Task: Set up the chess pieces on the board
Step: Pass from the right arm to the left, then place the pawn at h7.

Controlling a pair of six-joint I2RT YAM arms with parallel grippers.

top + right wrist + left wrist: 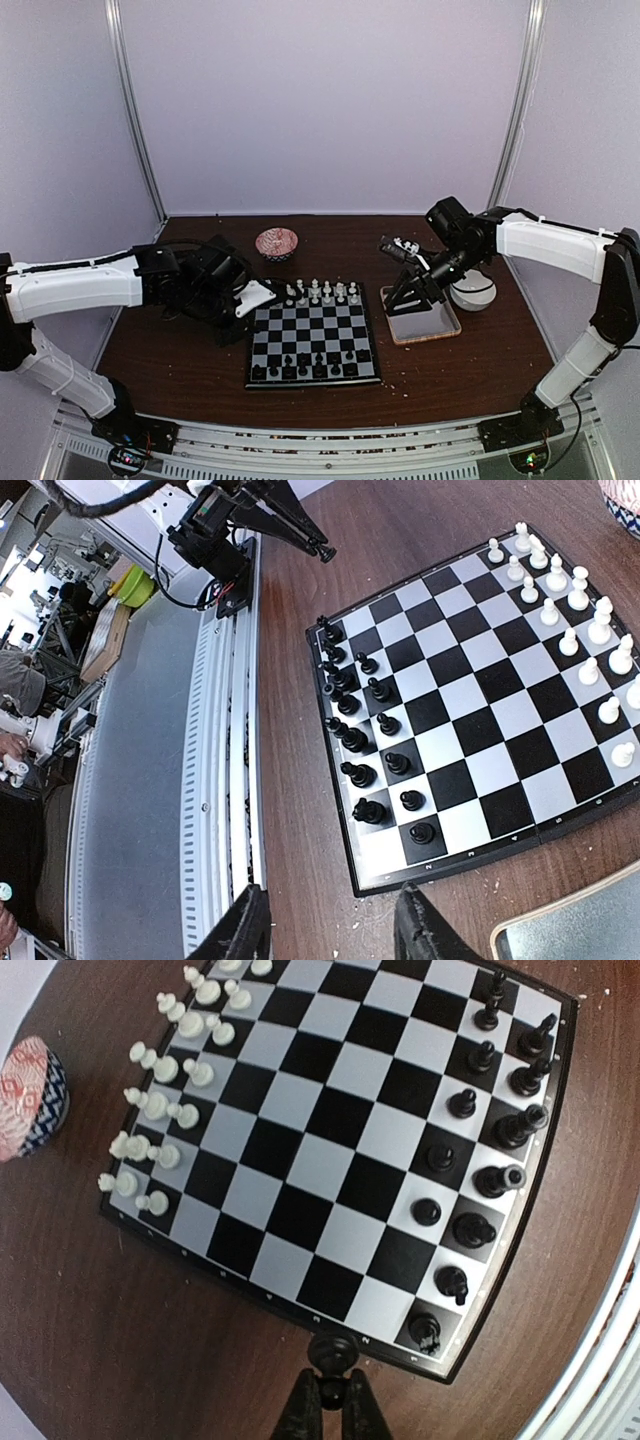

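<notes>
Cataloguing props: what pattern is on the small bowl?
The bowl: red and white pattern, dark blue below; clearest in left wrist view.

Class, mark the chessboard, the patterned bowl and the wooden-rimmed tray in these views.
chessboard point(313, 335), top external view, a bare middle square.
patterned bowl point(52, 1100), left wrist view, its blue side wall.
wooden-rimmed tray point(430, 325), top external view, its bare grey floor.

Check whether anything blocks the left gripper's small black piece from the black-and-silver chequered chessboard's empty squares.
Nothing visible does. The left gripper, shut on the small black piece, hangs at the chessboard's rim; the squares just beyond are bare.
</notes>
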